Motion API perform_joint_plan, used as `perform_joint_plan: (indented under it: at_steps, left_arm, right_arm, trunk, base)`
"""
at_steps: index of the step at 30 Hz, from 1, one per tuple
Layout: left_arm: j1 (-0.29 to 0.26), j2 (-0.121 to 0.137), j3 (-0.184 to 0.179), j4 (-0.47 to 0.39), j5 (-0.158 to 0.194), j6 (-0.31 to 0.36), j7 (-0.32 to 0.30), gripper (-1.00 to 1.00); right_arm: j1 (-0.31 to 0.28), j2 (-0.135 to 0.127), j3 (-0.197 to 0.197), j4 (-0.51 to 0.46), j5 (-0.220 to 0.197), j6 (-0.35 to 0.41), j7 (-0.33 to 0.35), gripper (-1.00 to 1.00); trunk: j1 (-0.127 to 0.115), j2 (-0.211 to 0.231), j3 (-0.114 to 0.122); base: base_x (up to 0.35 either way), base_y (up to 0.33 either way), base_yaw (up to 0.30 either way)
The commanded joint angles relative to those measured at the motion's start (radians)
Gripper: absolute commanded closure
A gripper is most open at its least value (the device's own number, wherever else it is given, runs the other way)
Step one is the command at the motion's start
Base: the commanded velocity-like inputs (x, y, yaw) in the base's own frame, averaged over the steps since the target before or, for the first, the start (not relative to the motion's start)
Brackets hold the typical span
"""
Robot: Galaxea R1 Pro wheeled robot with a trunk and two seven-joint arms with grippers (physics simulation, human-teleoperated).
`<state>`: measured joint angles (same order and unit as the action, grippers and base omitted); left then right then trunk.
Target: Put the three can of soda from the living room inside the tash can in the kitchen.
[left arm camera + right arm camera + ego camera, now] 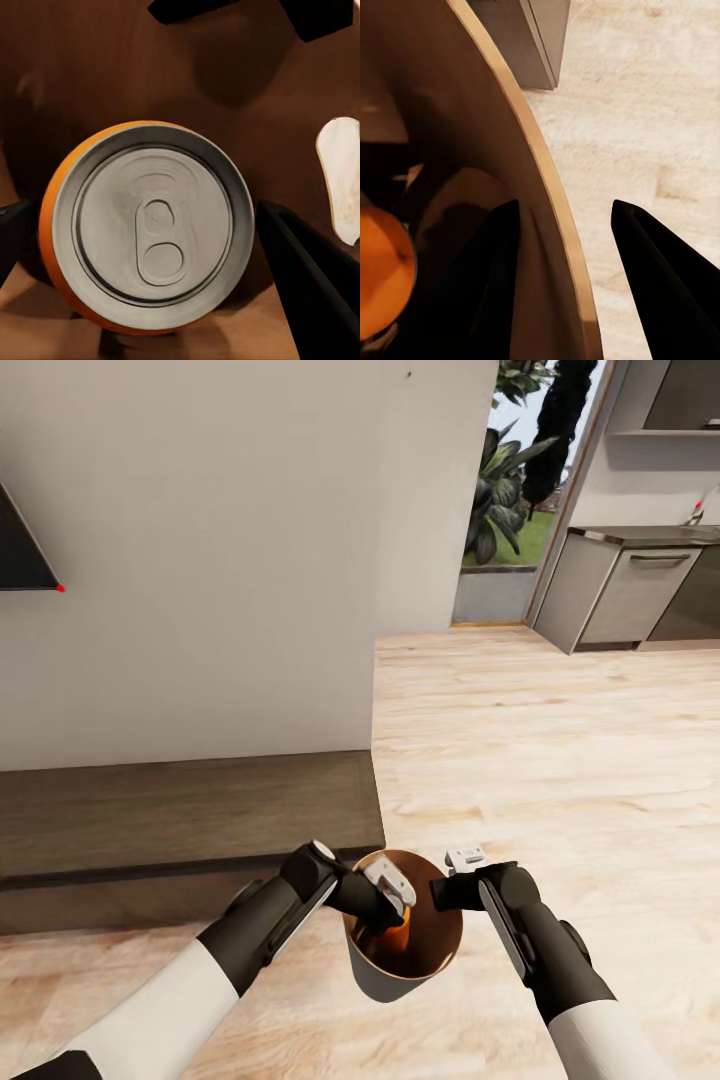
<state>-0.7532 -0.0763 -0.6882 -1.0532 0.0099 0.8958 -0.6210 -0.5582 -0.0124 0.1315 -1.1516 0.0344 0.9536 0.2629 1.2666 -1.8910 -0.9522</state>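
The tash can [440, 945] is a small round bucket, copper-brown inside, held above the light plank floor between my two arms. An orange can of soda [397, 937] with a silver top sits upright inside it. My left gripper [398, 900] reaches down into the opening. In the left wrist view its dark fingers [300, 255] press close on both sides of the can of soda [154, 225]. My right gripper [452, 875] straddles the rim, one finger inside the wall and one outside, closed on the tash can [495, 112]. The right wrist view catches the can of soda [379, 277] at its edge.
A low dark wood bench [180, 820] runs along the grey wall [250, 560] just beyond the bucket. A black screen corner [20, 555] hangs on that wall. Plank floor [560, 760] stretches toward grey kitchen cabinets [620, 595] and a glass opening with plants [510, 490].
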Motion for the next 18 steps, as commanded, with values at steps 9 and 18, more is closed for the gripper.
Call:
perform_joint_plan:
  at_steps: [9, 18]
  left_arm:
    - [0.000, 0.000, -0.005, 0.011, 0.001, -0.015, 0.000, -1.00]
    - [0.001, 0.010, 0.000, -0.085, 0.012, -0.017, 0.010, -1.00]
  right_arm:
    - [0.000, 0.000, 0.000, 0.000, -0.021, 0.002, -0.001, 1.00]
    - [0.000, 0.000, 0.000, 0.000, -0.021, 0.002, -0.001, 1.00]
  trunk:
    - [0.000, 0.000, 0.000]
    - [0.000, 0.000, 0.000]
  base:
    - [0.000, 0.000, 0.000]
    - [0.000, 0.000, 0.000]
